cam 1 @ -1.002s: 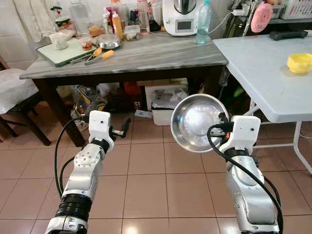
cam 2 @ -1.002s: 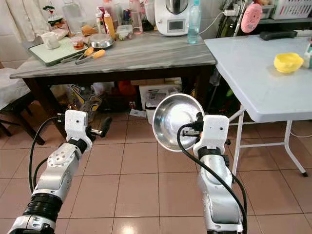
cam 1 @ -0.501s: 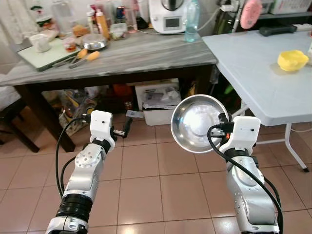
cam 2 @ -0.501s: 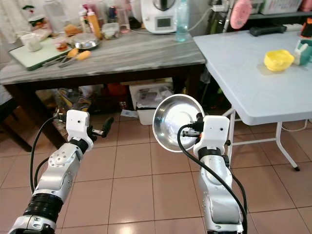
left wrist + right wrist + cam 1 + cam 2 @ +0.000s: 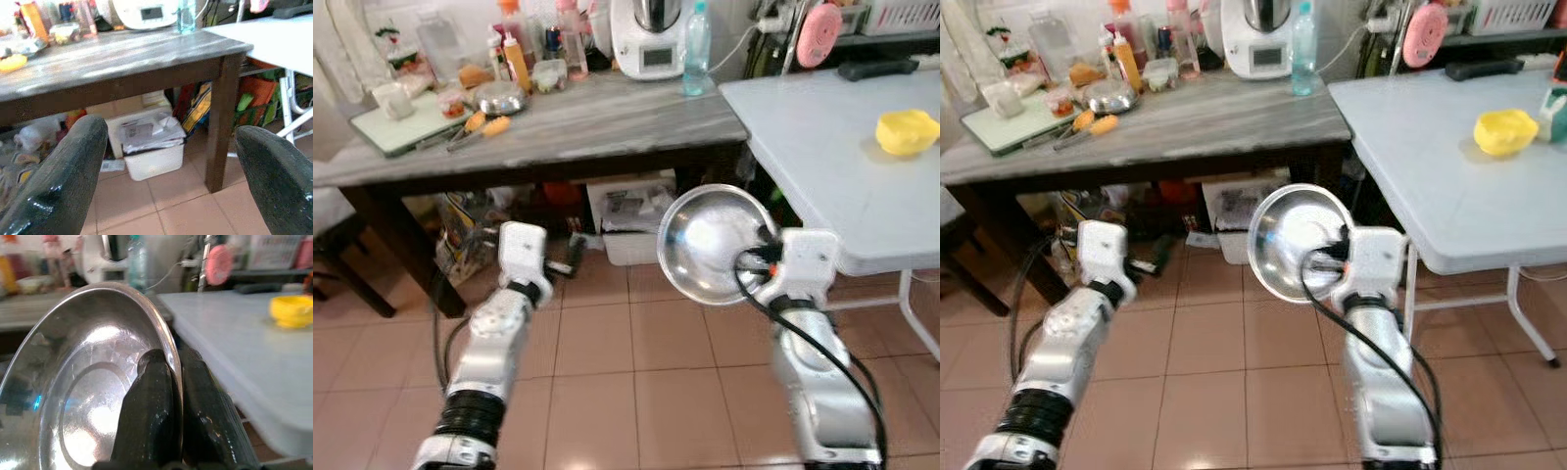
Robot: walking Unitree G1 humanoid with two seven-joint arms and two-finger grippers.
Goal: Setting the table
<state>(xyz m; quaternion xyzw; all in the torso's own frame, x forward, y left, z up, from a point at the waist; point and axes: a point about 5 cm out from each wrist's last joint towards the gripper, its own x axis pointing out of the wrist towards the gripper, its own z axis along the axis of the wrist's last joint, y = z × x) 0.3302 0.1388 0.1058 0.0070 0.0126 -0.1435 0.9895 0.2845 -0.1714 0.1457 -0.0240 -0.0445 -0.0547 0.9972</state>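
Tiled floor (image 5: pixel 636 352). Dark, cluttered table (image 5: pixel 597 117) beside white folding table (image 5: pixel 822 147). Bin (image 5: pixel 151 152) beneath dark table.

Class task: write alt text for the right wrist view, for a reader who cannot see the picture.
The right hand pinches the rim of a shiny steel bowl between its two black fingers, one inside and one outside. Beyond it stands a pale table bearing a yellow bowl.
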